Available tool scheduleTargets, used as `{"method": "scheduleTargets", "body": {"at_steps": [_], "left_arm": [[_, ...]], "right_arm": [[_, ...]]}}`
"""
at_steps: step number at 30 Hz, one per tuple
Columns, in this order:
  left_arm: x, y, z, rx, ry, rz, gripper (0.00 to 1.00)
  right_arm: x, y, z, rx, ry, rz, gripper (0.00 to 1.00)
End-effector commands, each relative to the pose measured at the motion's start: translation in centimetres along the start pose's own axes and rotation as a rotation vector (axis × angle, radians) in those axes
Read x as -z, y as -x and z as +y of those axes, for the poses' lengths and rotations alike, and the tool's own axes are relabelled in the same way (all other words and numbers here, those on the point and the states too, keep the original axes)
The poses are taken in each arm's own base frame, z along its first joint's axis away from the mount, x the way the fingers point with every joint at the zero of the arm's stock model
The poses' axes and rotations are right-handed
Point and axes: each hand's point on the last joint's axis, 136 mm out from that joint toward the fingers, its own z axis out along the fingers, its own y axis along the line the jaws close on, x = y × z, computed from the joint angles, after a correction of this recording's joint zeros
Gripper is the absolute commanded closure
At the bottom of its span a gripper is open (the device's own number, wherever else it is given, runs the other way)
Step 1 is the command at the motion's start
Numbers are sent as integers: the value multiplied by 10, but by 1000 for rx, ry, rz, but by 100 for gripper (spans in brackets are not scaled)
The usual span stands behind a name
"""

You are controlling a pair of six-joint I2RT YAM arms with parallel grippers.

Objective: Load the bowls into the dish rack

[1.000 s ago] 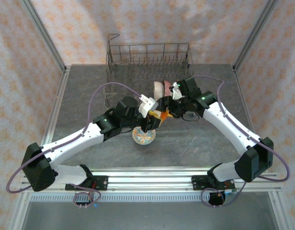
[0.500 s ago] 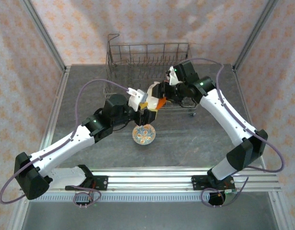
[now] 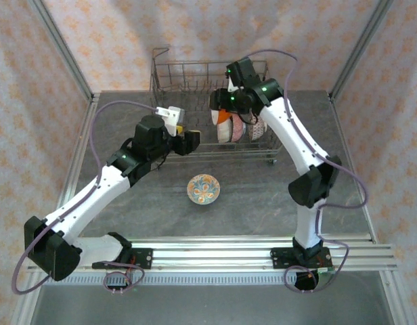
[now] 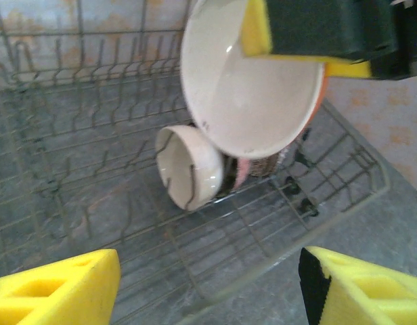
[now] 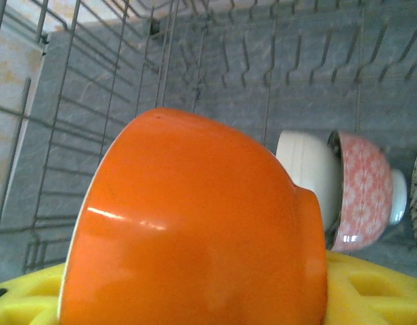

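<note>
Fingers first, from the top view: the left fingers (image 3: 189,140) hang over the table (image 3: 127,196) left of centre, beside the near edge of the dish rack (image 3: 188,74). We cannot judge their gap from here. The right fingers (image 3: 224,105) hold the orange bowl (image 3: 223,118) tilted over the rack's middle. The patterned bowl (image 3: 204,189) lies alone on the table at frame centre.

From the left wrist, the left fingers (image 4: 59,291) sit wide apart at the lower corners, with nothing between them. At upper right the right fingers (image 4: 296,27) clamp the orange bowl (image 4: 249,95), its pale inside facing us, above a white bowl (image 4: 188,166) on its side in the dish rack (image 4: 93,101).

From the right wrist, the orange bowl (image 5: 195,230) covers the lower left, held between both yellow pads of the right fingers (image 5: 371,291). The white bowl (image 5: 306,169) and a pink bowl (image 5: 361,186) lean together at right inside the dish rack (image 5: 262,61).
</note>
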Motion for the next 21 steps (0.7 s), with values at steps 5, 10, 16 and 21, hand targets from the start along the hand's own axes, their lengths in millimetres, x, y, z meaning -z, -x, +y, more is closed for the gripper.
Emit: {"method": "scheduleTargets", "body": {"at_steps": [5,10,16,21], "left_arm": [[-6,3,39,92,125,43,29],[-7,7,67,173,177,38,29],[-10,8,77,169,198,40,29],[-11,5,83,151,217,50,29]], "right_arm": [[-14,11,-8,110,-182,-45,45],[-26,11,0,166,-226,-71,45],[-35,6,12,234,-270,-85,46],[-36,7,15,257,-310,-113,46]]}}
